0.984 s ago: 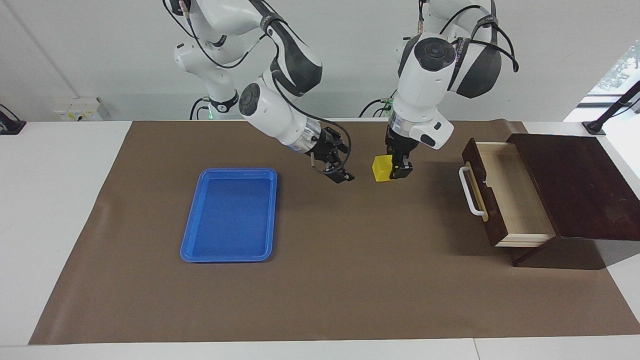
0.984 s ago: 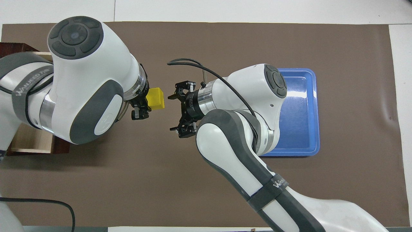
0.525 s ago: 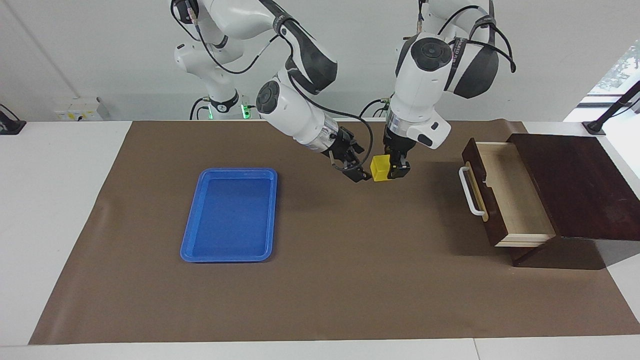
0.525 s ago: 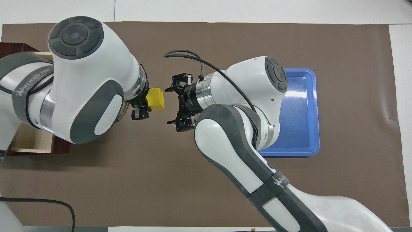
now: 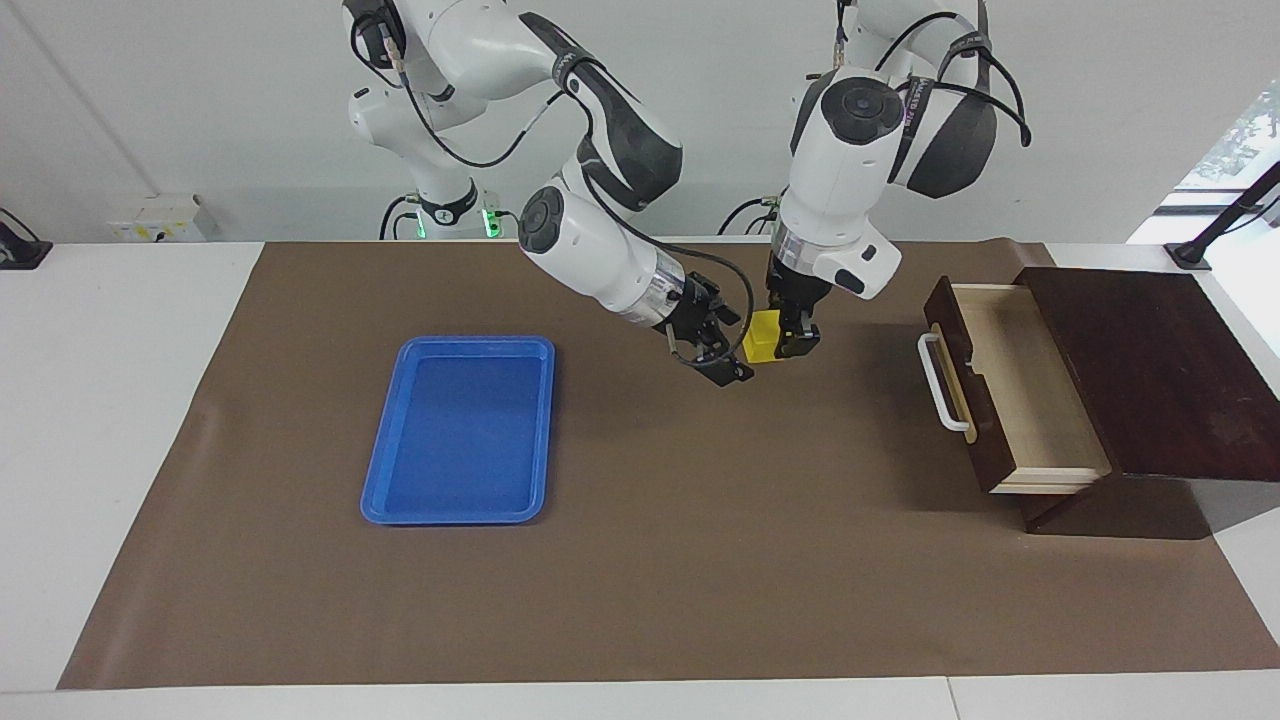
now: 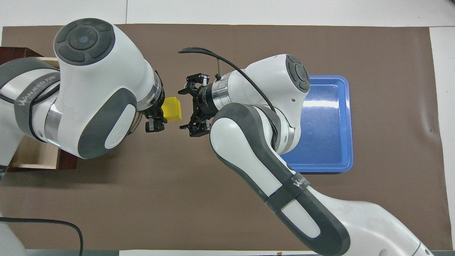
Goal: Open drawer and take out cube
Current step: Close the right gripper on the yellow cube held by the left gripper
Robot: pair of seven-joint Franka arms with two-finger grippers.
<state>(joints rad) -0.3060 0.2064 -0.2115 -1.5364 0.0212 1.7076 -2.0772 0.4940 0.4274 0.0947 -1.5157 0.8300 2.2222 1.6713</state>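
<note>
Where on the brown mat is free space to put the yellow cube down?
The blue tray is bare inside. The mat is bare between tray and drawer. It is crowded in the middle: the left gripper holds the cube in the air, the open right gripper beside it.

The drawer (image 5: 1000,385) has a dark brown wooden front with a white bar handle (image 5: 940,382) on a tan strip, and its inside is pale light wood. It stands pulled out of its dark brown cabinet (image 5: 1150,370) at the left arm's end of the table, and nothing lies inside it (as far as the facing view shows). The cube (image 5: 762,337) is small and bright yellow. It is up in the air over the brown mat (image 5: 650,560), held between the fingers of the left gripper (image 5: 790,345), about the middle of the table and well apart from the drawer
</note>
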